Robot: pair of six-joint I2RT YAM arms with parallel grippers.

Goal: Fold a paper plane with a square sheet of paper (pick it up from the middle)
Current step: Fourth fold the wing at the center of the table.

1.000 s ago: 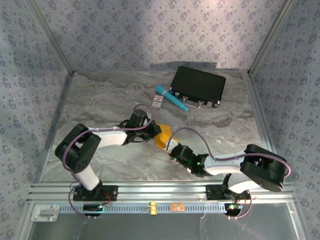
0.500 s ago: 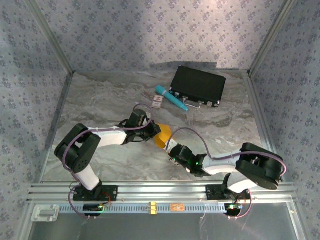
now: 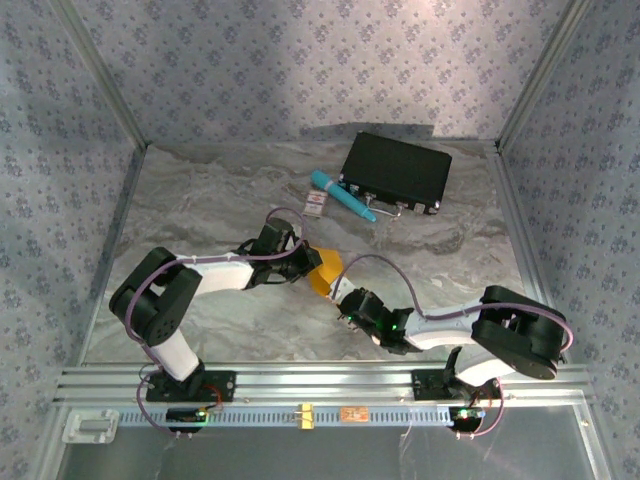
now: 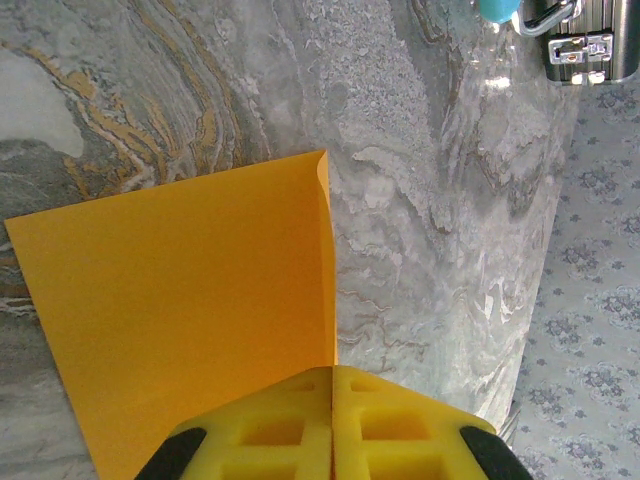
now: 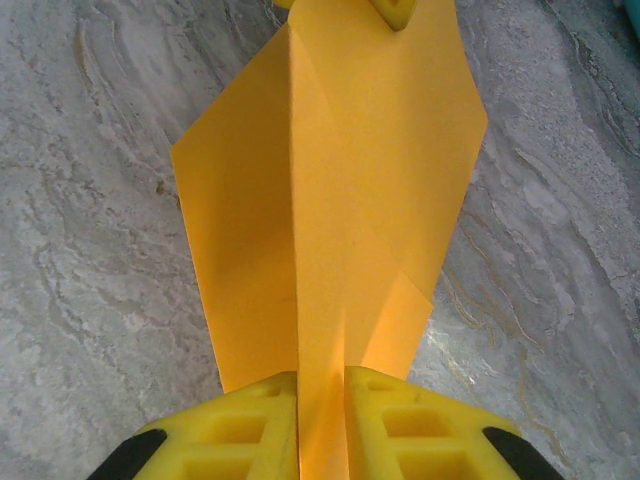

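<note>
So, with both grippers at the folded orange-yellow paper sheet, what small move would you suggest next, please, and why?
The folded orange-yellow paper sheet is pinched at one end by the left gripper and sits between the right gripper's part-open fingers at the other, its centre crease standing as a ridge. I would probably ease both down to flatten that fold against the marbled table.

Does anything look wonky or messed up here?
A little. The orange paper, pinched by the left hand, with the right hand part open around its other end, looks lopsided: one flap beside the raised crease is wider than the other. Nothing looks torn or spilled.
</note>
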